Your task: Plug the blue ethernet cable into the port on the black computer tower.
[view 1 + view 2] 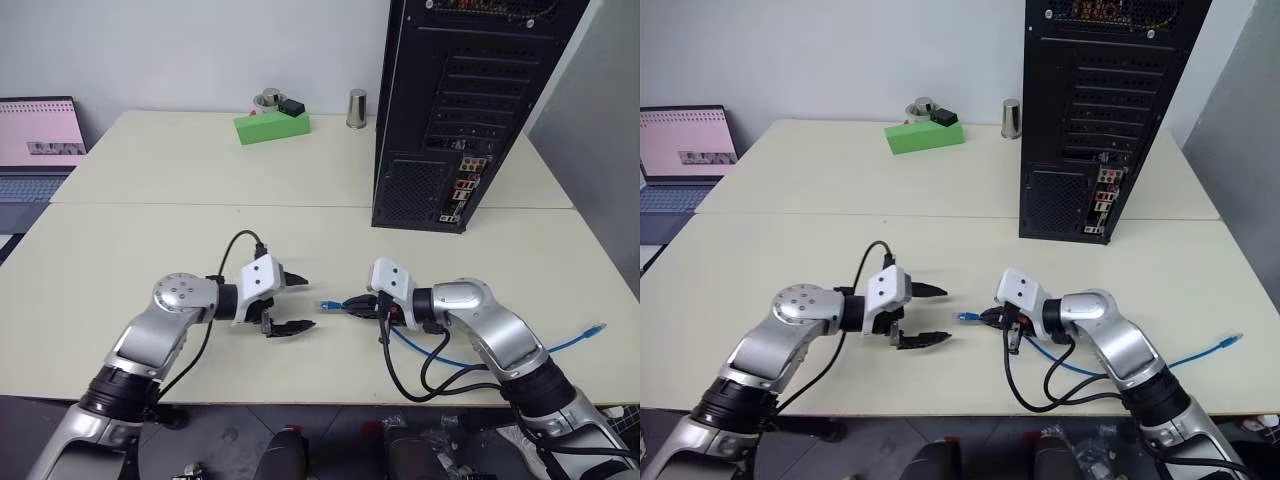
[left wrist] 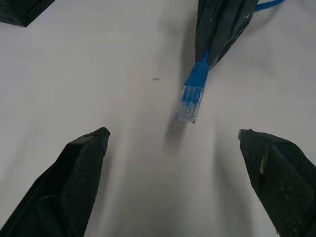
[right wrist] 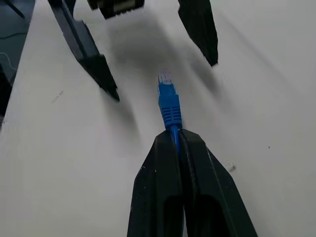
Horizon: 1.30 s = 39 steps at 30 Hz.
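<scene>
My right gripper (image 1: 362,306) points left, jaws clamped on the blue ethernet cable (image 1: 333,305); my left gripper (image 1: 297,302) faces it, jaws apart.

Around the one black computer tower (image 1: 455,105): two tables (image 1: 200,170) (pushed together), one laptop (image 1: 35,150), one green box (image 1: 272,126), one metal cup (image 1: 356,108), one blue ethernet cable (image 1: 450,352).

left gripper (image 1: 296,303) fingers spread, right gripper (image 1: 358,307) fingers clamped
</scene>
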Each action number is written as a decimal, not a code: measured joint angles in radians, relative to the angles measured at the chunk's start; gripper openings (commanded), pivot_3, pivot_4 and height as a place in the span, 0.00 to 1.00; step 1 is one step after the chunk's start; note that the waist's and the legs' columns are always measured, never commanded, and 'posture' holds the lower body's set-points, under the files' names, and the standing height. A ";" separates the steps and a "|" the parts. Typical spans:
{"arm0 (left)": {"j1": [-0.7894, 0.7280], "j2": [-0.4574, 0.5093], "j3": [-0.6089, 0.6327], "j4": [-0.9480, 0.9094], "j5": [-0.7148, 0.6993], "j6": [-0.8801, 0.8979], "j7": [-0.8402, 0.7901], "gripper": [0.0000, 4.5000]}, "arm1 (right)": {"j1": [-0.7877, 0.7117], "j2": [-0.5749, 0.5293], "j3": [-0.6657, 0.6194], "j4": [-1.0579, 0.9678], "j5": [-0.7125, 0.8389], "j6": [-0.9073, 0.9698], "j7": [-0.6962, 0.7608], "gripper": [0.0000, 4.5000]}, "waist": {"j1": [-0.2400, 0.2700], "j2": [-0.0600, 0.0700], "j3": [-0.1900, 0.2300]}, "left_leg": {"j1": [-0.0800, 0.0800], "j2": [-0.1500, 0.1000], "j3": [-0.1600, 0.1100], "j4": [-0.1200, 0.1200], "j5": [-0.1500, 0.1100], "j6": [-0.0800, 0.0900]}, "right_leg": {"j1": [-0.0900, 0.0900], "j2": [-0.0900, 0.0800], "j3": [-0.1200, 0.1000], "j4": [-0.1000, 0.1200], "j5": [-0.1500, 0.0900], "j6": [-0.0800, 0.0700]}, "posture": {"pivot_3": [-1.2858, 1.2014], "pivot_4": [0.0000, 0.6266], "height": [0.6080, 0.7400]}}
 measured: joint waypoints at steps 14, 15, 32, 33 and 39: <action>-0.014 -0.014 -0.005 0.015 -0.010 -0.011 -0.062 0.41 | -0.004 -0.001 0.013 -0.010 -0.001 0.016 0.002 0.00 | 0.000 0.000 0.000 | 0.000 0.000 0.000 0.000 0.000 0.000 | 0.000 0.000 0.000 0.000 0.000 0.000 | 0.52 0.24 1.00; -0.014 -0.014 -0.005 0.016 -0.010 -0.011 -0.062 0.37 | -0.004 -0.001 0.013 -0.010 -0.001 0.016 0.003 0.00 | 0.000 0.000 0.000 | 0.000 0.000 0.000 0.000 0.000 0.000 | 0.000 0.000 0.000 0.000 0.000 0.000 | 0.52 0.24 1.00; -0.013 -0.039 -0.006 0.024 0.012 -0.056 -0.083 0.06 | -0.020 -0.040 0.026 -0.010 -0.013 -0.033 0.066 0.18 | 0.000 0.000 0.000 | 0.000 0.000 0.000 0.000 0.000 0.000 | 0.000 0.000 0.000 0.000 0.000 0.000 | 0.52 0.24 1.00; -0.014 -0.051 -0.006 0.032 0.017 -0.091 -0.079 0.06 | -0.027 -0.063 0.026 -0.010 -0.009 -0.047 0.090 0.24 | 0.001 0.000 0.000 | 0.000 0.000 0.000 0.000 0.000 0.000 | 0.000 0.000 0.000 0.000 0.000 0.000 | 0.52 0.24 1.00; 0.014 -0.101 -0.007 0.074 0.121 -0.401 -0.007 0.06 | -0.035 -0.220 -0.118 -0.029 0.092 -0.009 0.184 0.55 | 0.005 0.000 0.000 | 0.000 -0.001 0.000 0.000 0.000 0.000 | 0.001 -0.001 0.000 -0.001 0.000 0.000 | 0.52 0.24 1.00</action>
